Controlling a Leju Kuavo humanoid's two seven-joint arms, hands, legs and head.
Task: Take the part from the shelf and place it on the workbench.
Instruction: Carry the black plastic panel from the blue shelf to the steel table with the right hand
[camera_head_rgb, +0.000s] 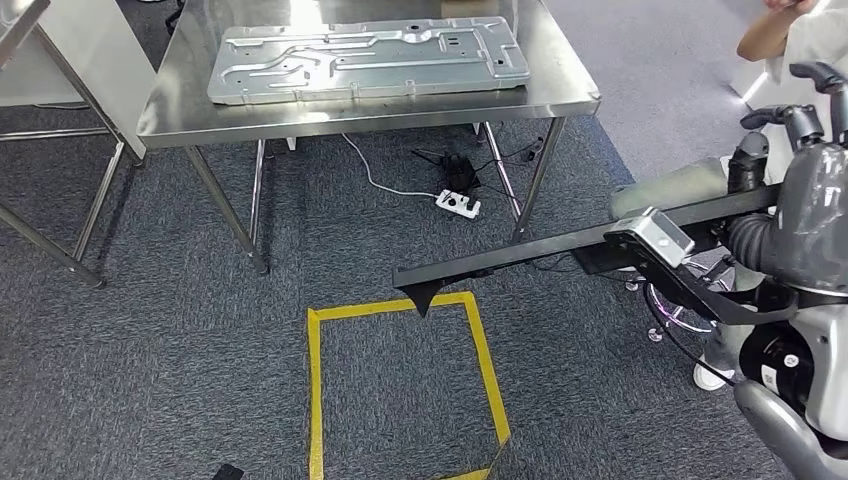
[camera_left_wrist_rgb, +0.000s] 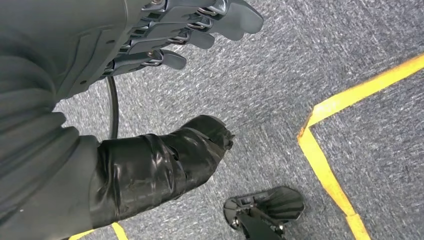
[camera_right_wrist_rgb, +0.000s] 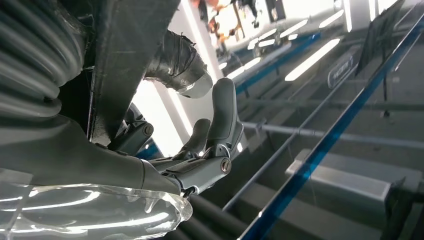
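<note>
From the head we see the part (camera_head_rgb: 560, 252), a long dark bar, held by our right hand (camera_head_rgb: 800, 130), far from the desk (camera_head_rgb: 370, 110). Left wrist: our left hand (camera_left_wrist_rgb: 165, 45) hangs over carpet, fingers apart, holding nothing. Right wrist: fingers (camera_right_wrist_rgb: 220, 120) curl at the part's dark edge.

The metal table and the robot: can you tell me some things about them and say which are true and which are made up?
1. A big flat metal plate lies on the steel table. True.
2. The right hand holds a long black part. True.
3. A red square is taped on the carpet. False: the taped square is yellow.
4. The left hand holds a cup. False: it holds nothing, its fingers hanging over the carpet.
5. A white power strip lies on the floor under the table. True.
</note>
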